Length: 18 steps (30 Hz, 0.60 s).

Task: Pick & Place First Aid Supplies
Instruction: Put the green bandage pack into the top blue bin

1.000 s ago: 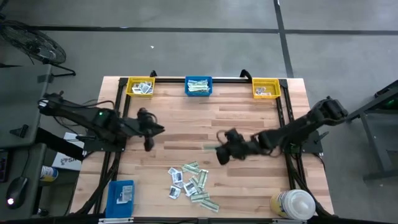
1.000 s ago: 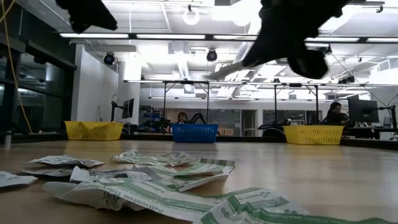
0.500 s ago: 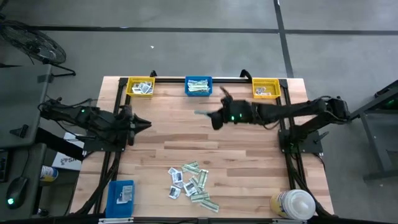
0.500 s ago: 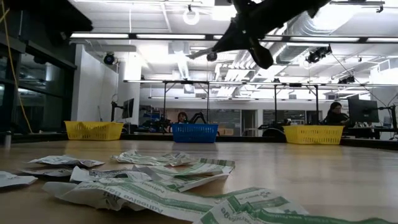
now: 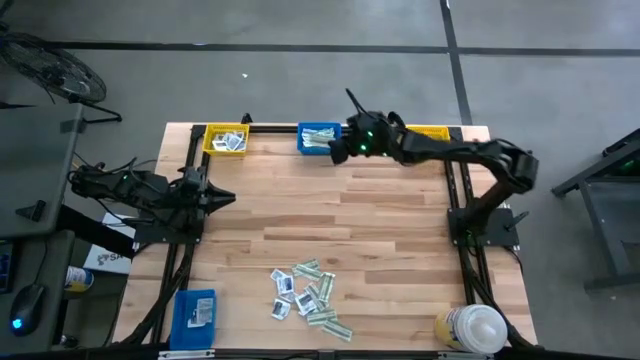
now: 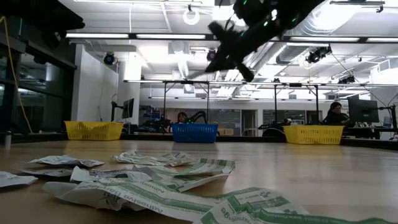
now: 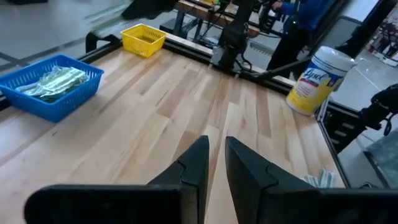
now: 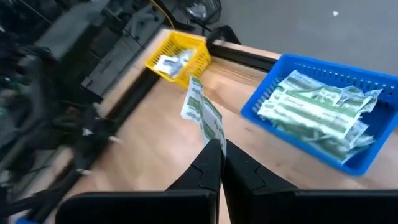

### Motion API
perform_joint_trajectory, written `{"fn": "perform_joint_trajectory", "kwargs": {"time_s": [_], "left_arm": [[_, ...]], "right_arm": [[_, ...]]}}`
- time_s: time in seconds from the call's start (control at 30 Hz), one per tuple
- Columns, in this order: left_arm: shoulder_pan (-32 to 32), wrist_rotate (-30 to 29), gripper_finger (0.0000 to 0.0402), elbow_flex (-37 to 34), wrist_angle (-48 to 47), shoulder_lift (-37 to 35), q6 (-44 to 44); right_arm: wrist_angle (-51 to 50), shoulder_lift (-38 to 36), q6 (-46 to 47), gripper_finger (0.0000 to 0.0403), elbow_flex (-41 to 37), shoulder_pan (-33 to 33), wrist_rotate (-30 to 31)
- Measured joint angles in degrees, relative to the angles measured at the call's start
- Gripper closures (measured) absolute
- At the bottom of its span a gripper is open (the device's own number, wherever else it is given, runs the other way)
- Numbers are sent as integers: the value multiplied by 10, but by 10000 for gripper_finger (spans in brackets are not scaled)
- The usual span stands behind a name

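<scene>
My right gripper (image 8: pixel 216 148) has swung from mid-table to the blue bin (image 5: pixel 319 138), jaws clamped on a green strip (image 8: pixel 203 115). It's light, limp paper, best pinched at one end. The left gripper (image 7: pixel 214 155), near its table edge, holds nothing, fingers slightly apart. The pile (image 5: pixel 305 297) lies near the front. The strip's print is unreadable.

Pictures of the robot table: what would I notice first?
You'd likely spot the right gripper first, up at the table's far edge, pinching a green-and-white strip beside the blue basket full of the same strips. Next, the messy heap of paper packets near the front edge. The left gripper waits empty over the table's left side.
</scene>
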Motion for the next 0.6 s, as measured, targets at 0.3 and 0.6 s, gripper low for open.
{"fn": "perform_joint_trajectory", "kwargs": {"time_s": [0.3,0.6], "left_arm": [[0,-25,348,0,0,0,-42],[0,-69,348,0,0,0,-74]], "right_arm": [[-1,155,-64,403,113,-99,-97],[-19,273,-104,403,210,-144,-164]]}}
